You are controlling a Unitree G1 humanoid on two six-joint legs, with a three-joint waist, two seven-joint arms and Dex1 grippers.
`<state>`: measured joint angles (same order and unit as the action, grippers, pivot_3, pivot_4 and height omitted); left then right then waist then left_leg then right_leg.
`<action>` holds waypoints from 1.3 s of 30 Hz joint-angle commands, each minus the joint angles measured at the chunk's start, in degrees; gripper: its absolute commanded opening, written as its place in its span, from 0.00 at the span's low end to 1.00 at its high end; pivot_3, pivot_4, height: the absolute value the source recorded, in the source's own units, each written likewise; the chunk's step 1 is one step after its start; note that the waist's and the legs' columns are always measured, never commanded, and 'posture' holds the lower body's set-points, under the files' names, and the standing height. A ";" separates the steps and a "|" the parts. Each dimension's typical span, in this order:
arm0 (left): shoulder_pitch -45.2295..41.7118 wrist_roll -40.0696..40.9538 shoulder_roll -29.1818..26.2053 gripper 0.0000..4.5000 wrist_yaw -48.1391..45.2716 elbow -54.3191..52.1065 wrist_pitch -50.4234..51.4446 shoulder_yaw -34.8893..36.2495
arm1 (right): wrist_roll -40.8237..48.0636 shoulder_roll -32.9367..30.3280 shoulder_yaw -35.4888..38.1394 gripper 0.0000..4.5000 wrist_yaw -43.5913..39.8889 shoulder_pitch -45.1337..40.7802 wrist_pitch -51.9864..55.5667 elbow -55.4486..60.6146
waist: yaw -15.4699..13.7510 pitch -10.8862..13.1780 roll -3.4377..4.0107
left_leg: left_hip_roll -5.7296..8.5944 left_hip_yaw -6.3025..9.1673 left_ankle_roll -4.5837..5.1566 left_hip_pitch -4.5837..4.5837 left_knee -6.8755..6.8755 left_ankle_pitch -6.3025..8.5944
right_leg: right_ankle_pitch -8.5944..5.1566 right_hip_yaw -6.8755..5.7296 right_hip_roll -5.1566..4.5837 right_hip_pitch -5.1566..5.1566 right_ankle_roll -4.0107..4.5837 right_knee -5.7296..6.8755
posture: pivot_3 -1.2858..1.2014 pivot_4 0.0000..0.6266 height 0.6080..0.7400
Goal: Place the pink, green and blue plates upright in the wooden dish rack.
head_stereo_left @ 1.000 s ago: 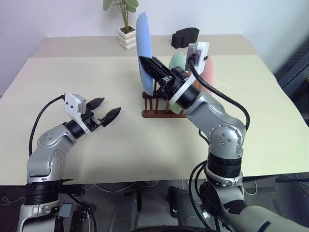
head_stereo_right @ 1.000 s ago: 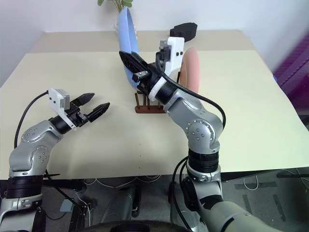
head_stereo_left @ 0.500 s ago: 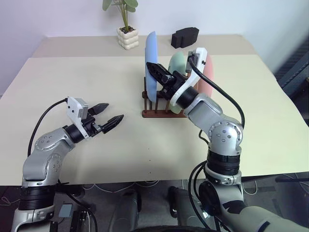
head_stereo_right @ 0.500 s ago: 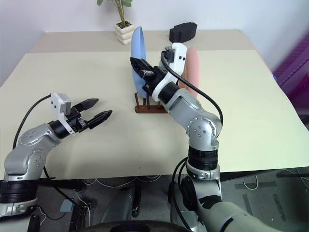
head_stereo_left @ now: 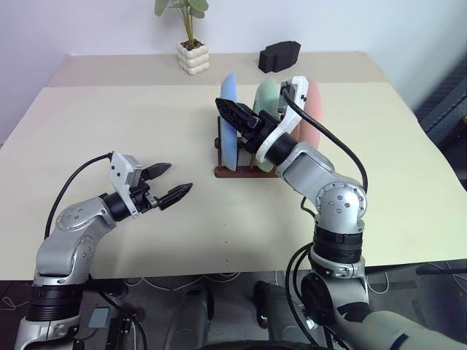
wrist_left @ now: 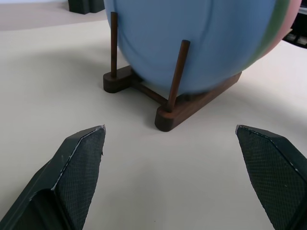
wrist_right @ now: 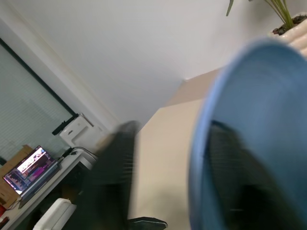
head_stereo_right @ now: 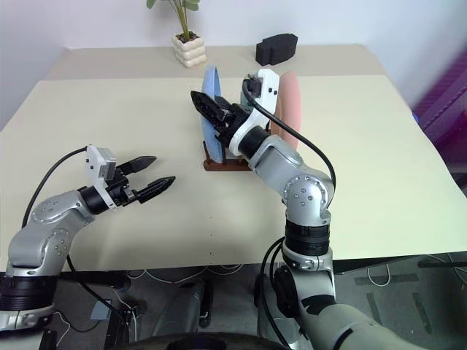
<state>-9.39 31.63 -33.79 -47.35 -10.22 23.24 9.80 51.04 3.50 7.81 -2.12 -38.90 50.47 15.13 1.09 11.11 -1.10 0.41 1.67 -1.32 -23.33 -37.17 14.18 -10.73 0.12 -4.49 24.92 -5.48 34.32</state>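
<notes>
Blue plate (head_stereo_left: 230, 120) lowered into rack (head_stereo_left: 244, 169), right fingers (head_stereo_left: 235, 115) parting

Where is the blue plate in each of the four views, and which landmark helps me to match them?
Left eye view: blue plate upright in the rack, centre.
Right eye view: same plate, left of the green and pink plates.
Left wrist view: it spans the upper part, standing between rack pegs.
Right wrist view: its blurred rim is on the right side.
Shared landmark: the potted plant, also in the right wrist view.
</notes>
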 commanded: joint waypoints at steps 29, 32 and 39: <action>-0.53 -1.89 2.03 1.00 -0.07 -1.13 -2.33 -1.37 | -25.22 -29.96 -9.67 1.00 -20.64 -6.58 -19.07 10.09 | -0.20 0.00 0.00 | 0.02 -0.03 0.00 -0.05 0.01 0.00 | -0.03 -0.01 0.00 0.01 0.00 -0.13 | 0.52 0.24 0.97; -1.42 -3.11 2.68 1.00 0.73 0.50 -3.26 -1.75 | -23.70 -37.22 -1.58 1.00 -25.64 -1.96 -21.06 11.48 | -0.74 0.00 -0.02 | 0.02 -0.03 0.00 -0.07 0.00 0.00 | -0.04 -0.01 -0.01 -0.01 0.00 -0.18 | 0.52 0.24 0.97; -3.39 -5.29 4.22 1.00 0.65 4.71 -5.71 -3.10 | -16.73 -46.46 18.67 1.00 -35.67 17.24 -22.05 11.45 | -0.89 0.00 -0.05 | 0.04 -0.11 0.05 -0.05 -0.02 0.03 | -0.05 0.02 -0.06 -0.11 0.01 -0.29 | 0.52 0.24 0.97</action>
<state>-12.16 26.84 -29.52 -46.65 -5.77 19.18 6.71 31.79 -42.06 21.81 -35.55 -22.89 29.22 24.92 0.21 11.10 -1.15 0.43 1.59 -1.27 -23.37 -37.19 14.21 -10.78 0.11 -4.52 24.78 -5.47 34.03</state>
